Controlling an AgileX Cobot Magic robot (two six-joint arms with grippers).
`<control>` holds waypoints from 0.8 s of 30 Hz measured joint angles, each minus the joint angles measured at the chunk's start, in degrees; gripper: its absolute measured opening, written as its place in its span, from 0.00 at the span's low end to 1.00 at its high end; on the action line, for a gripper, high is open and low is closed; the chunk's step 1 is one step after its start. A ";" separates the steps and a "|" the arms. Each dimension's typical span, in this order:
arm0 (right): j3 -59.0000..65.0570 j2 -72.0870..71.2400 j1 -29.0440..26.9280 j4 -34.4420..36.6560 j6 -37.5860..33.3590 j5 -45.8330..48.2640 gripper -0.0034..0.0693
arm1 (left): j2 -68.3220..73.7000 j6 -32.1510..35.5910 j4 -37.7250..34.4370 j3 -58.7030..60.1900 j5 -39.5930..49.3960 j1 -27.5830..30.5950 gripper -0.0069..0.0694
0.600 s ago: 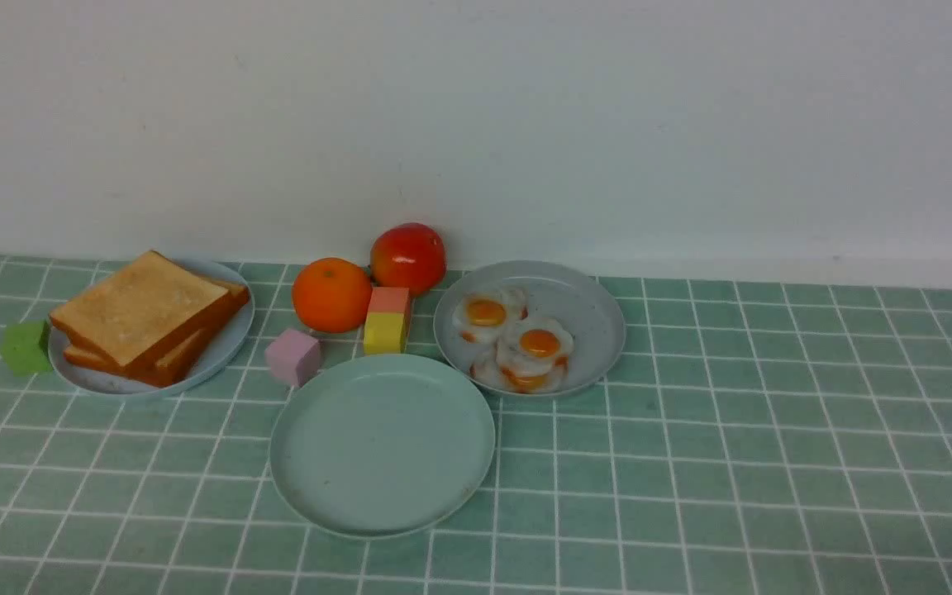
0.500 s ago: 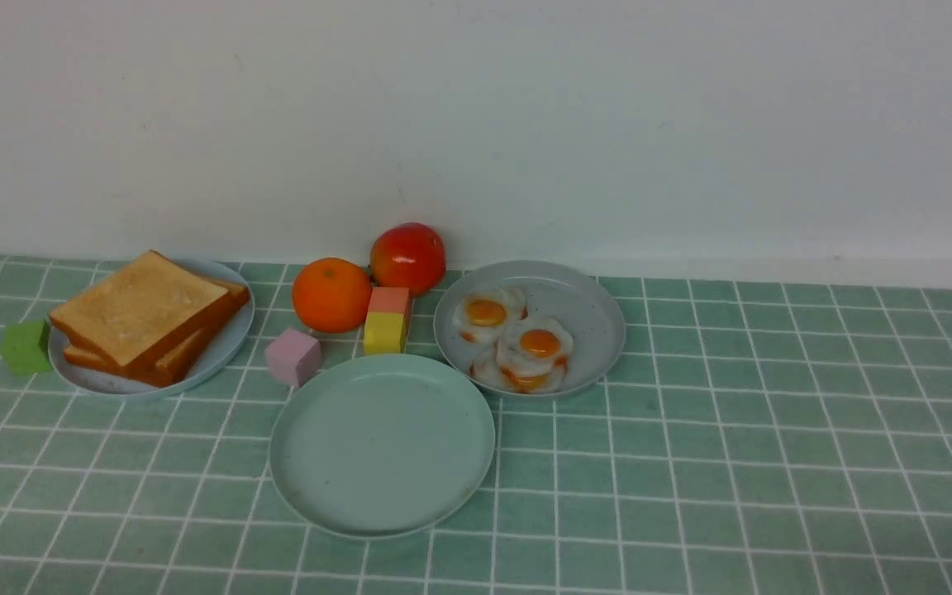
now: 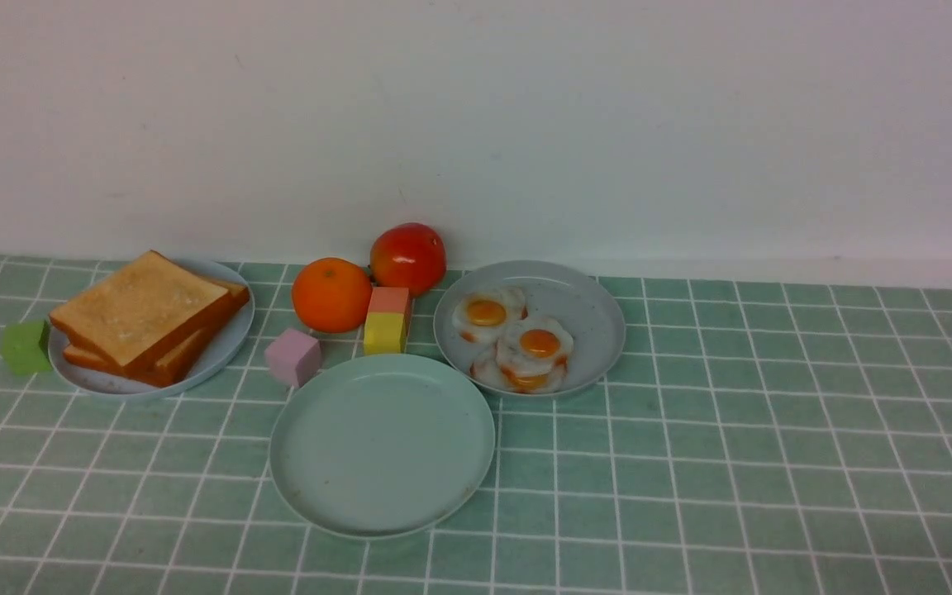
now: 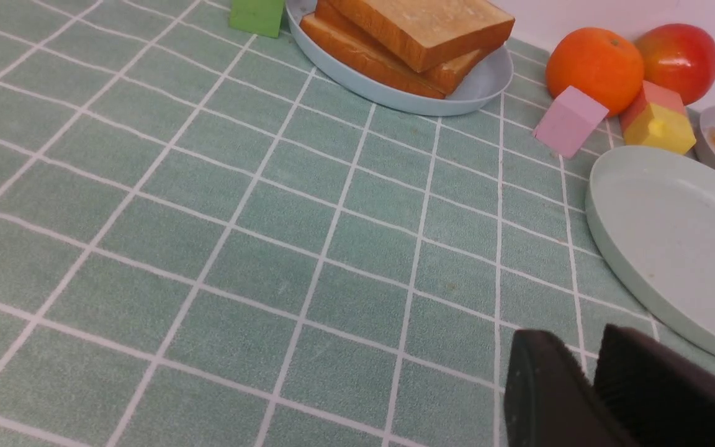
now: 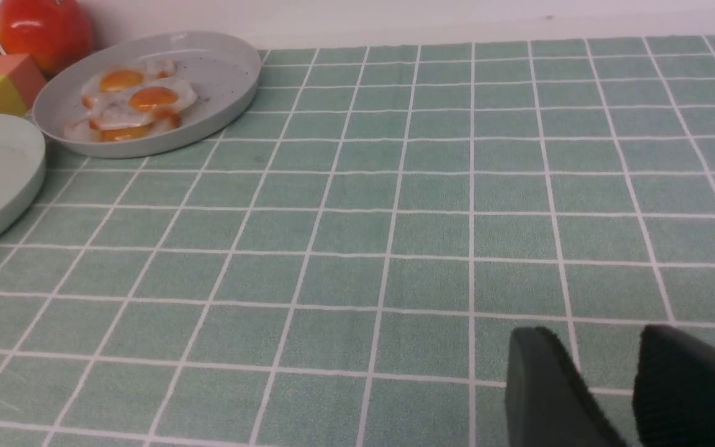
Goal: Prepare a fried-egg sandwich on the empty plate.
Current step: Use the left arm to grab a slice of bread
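Toast slices (image 3: 141, 318), two thick golden ones in a stack, lie on the light-blue plate (image 3: 228, 349) near the left edge of the tabletop (image 3: 732, 463). In the middle, closer to the front edge, the mint-green empty plate (image 3: 383, 446) has nothing in it. Just behind it on the right, the grey speckled plate (image 3: 587, 318) carries overlapping fried eggs (image 3: 525, 343), white with orange yolks. Left gripper (image 4: 581, 340) is only narrowly parted and the right gripper (image 5: 596, 338) is wider. Neither holds anything.

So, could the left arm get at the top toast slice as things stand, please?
Probably yes. The top toast slice lies uncovered on its light-blue plate, and only bare tablecloth shows between it and the left gripper; the green cube sits beside the plate, off that line.
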 joint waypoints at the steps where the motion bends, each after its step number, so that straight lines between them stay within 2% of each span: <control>1: 0.00 0.00 0.00 0.00 0.00 0.00 0.38 | 0.00 0.00 0.07 0.00 0.00 0.00 0.28; 4: 0.00 0.00 0.00 0.00 0.00 0.00 0.38 | 0.00 0.00 0.13 0.00 -0.31 0.00 0.28; 8: 0.00 0.00 0.00 0.00 0.00 0.00 0.38 | 0.00 -0.90 -2.56 0.00 -6.45 0.00 0.29; 15: 0.00 0.00 0.00 -0.21 0.00 0.00 0.38 | 0.00 -8.35 -18.17 0.00 -22.77 0.00 0.30; 18: 0.00 0.00 0.00 -0.99 0.06 -0.48 0.38 | 0.00 -8.96 -21.59 0.00 -27.08 0.00 0.30; 20: 0.19 0.00 0.00 -0.63 1.15 -1.71 0.38 | 0.00 -9.60 -22.18 -0.13 -27.27 0.00 0.30; 24: 0.42 0.00 0.00 6.16 9.72 -9.91 0.38 | 0.36 -9.87 -19.39 -6.43 -17.73 0.00 0.31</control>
